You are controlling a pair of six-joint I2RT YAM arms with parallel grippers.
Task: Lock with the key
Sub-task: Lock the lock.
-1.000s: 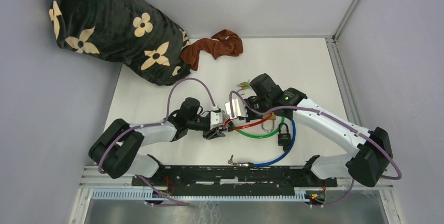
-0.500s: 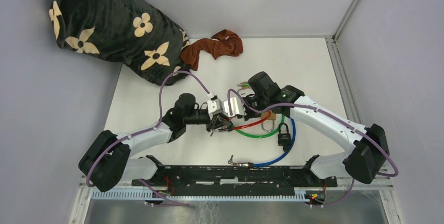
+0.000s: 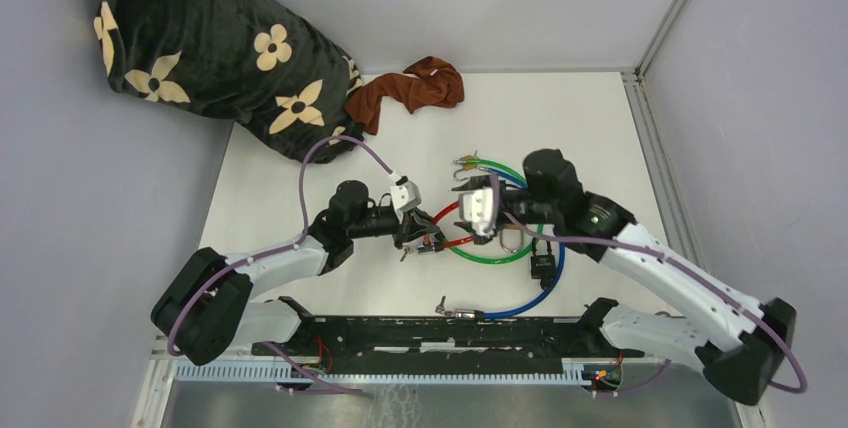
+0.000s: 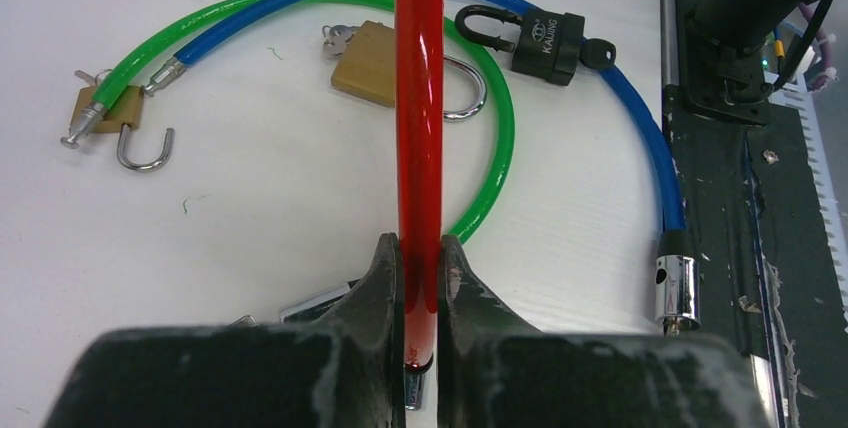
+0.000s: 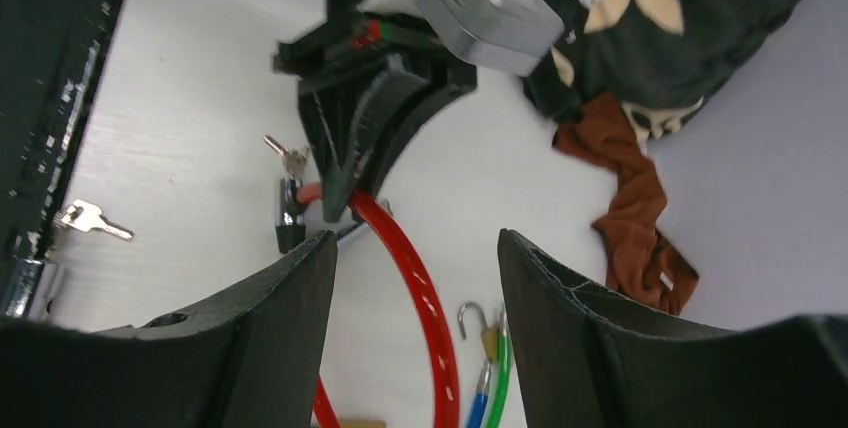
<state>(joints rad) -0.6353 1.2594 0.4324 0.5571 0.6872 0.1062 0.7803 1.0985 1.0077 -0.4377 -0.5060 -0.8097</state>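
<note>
**ENTRY: red cable lock (image 4: 418,98), task obj.**
Loc.: held up over mid-table and arcing from the L gripper toward 3 o'clock in top view. It is passing over the green loop.

**Grippers**
- L gripper (image 3: 424,239): pinching tight on the red cable, just short of its lock head (image 5: 290,216). The head is held up off the table.
- The key (image 5: 291,160) is standing in that head and pointing to 12 in R wrist view.
- R gripper (image 5: 415,248): jaws standing wide apart and carrying nothing. It is hovering at 3 o'clock of L and facing it.

**Step (est.)**
- L is steadying the lock and R is lining up on the key, which is not yet pinched.
- The next move prob. calls for R to close on the small key bow w/o bumping L's fingers, then twist.
- Can't tell whether the cable's free end is seated in the head. If not, that is coming first.

**Qty**
- Cable locks, 3: red, green cable lock (image 4: 300,3) and blue cable lock (image 4: 640,118).
- Padlocks, 3:
  - large brass padlock (image 4: 365,66), shackle hanging open
  - small brass padlock (image 4: 105,108), shackle open, at 9 o'clock in L wrist view
  - black padlock (image 4: 545,40), at 1 o'clock
- Keys, 4 clearly showing:
  - one in the red head
  - black-padlock key (image 4: 598,50)
  - brass-padlock key (image 4: 335,40)
  - key at the blue lock's head, by the near rail at 6 o'clock
- Textiles, 2: black floral blanket (image 3: 200,38) bunching at 10 o'clock, and brown rag (image 3: 415,88) at 12.
</note>
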